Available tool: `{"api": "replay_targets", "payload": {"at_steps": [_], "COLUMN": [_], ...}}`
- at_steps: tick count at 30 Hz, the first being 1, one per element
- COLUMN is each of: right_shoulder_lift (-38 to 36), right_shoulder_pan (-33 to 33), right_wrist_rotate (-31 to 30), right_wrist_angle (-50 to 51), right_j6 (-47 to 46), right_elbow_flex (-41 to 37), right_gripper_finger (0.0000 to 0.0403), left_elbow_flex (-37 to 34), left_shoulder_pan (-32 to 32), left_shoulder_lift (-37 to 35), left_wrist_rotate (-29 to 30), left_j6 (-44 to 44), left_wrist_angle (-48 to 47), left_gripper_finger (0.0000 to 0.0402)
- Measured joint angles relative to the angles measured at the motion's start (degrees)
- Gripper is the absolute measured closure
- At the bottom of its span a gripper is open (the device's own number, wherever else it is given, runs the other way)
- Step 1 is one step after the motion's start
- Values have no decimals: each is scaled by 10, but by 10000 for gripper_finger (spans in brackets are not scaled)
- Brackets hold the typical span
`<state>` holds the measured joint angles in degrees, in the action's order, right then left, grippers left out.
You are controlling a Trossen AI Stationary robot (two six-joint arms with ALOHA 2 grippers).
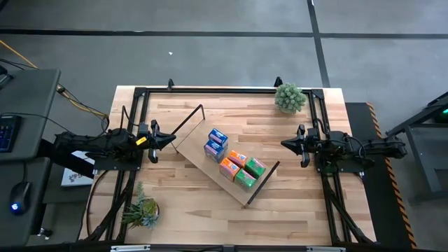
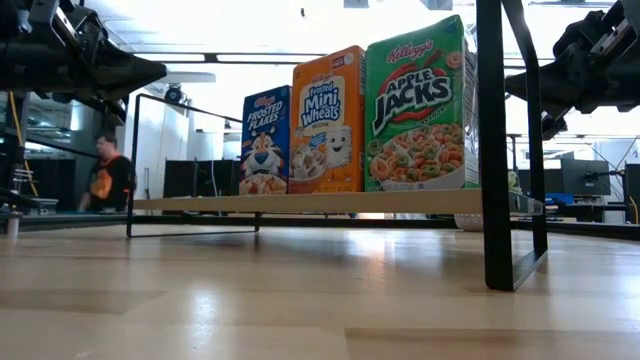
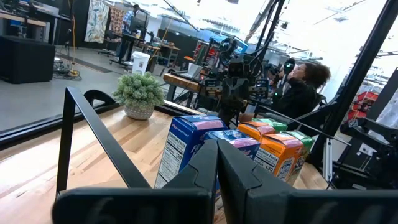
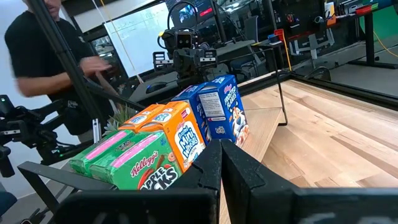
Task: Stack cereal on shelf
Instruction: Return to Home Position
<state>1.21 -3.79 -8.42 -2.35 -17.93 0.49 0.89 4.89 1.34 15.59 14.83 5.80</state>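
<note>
Six small cardboard cereal boxes (image 1: 234, 162), paired blue, orange and green, are counted from above on the light-wood, wire-ended shelf (image 1: 194, 145), mid-table; only three are shown low. Closed and empty, the left gripper (image 1: 168, 138) and right gripper (image 1: 285, 144) are held left and right of it.

Both arms are folded back, grippers held level well above the table, aimed straight at one another. The left arm (image 1: 105, 145) sits on the left side, and its left gripper (image 1: 170, 139) is pinched closed, fingers (image 3: 199, 171) pressed together. The right arm (image 1: 357, 148) mirrors it from the right. The right gripper (image 1: 285, 144) is likewise closed, its fingers (image 4: 239, 171) meeting, well apart from the other gripper.
</note>
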Motion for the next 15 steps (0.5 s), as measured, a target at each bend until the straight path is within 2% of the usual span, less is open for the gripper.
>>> {"api": "replay_targets", "payload": {"at_steps": [15], "right_shoulder_lift": [0], "right_shoulder_pan": [0], "right_wrist_rotate": [0], "right_wrist_angle": [0], "right_j6": [0], "right_elbow_flex": [0], "right_gripper_finger": [402], "left_elbow_flex": [0], "left_shoulder_pan": [0], "left_shoulder_lift": [-9], "left_wrist_rotate": [0], "left_j6": [0], "left_wrist_angle": [-5], "left_gripper_finger": [398]}}
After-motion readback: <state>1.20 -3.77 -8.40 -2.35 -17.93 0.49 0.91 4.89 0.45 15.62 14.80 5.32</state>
